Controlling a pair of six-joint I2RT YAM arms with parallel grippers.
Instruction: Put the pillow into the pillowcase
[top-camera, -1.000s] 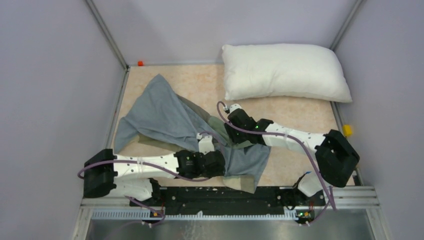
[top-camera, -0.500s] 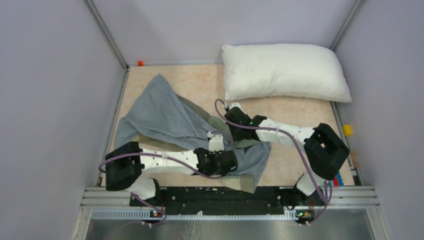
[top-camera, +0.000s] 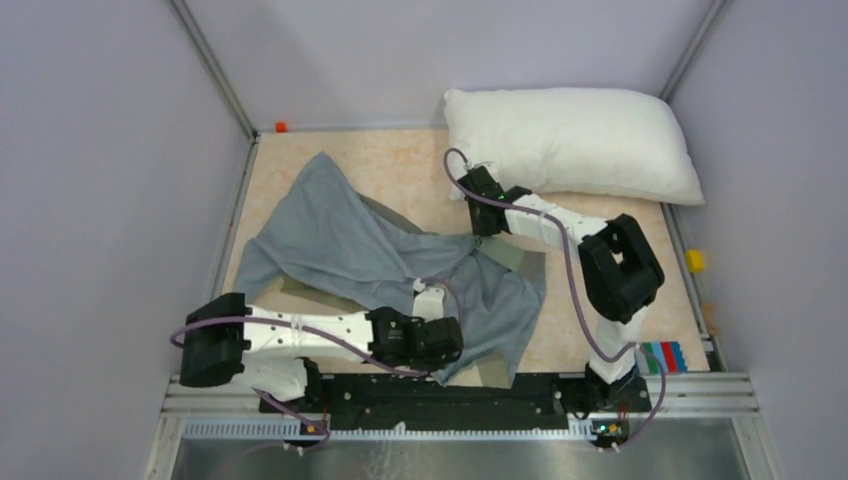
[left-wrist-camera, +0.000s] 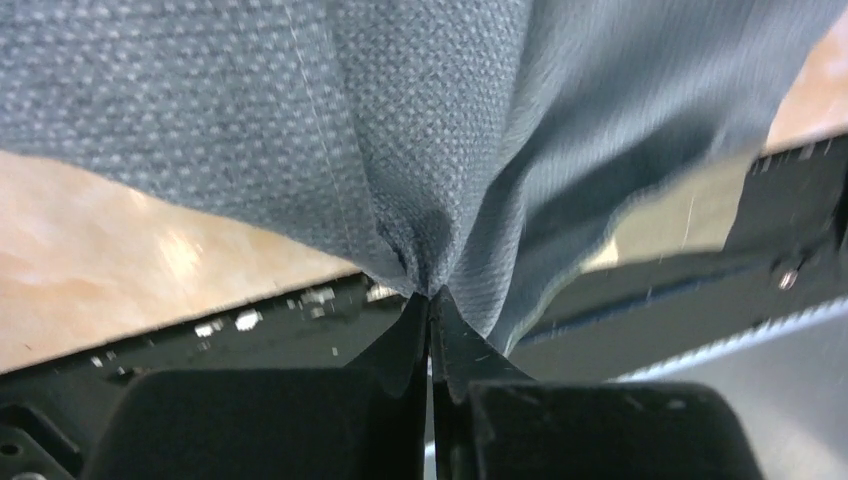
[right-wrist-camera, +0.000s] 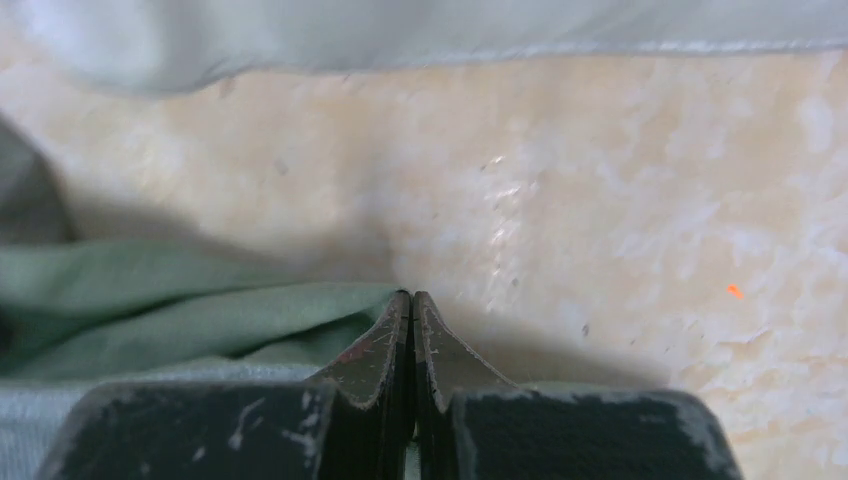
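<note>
On the walled table (top-camera: 400, 165), left gripper (left-wrist-camera: 430, 296) and right gripper (right-wrist-camera: 412, 297) each clench a fold of the limp pillowcase (top-camera: 335, 240). Pillow (top-camera: 570, 140) lies outside it — against the far wall (top-camera: 400, 60).

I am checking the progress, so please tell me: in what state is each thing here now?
pillow: lying flat, far right, outside the pillowcase.
pillowcase: crumpled, spread out, not yet filled.
left fingers: shut on the pillowcase.
right fingers: shut on a greenish fold of the pillowcase.
</note>
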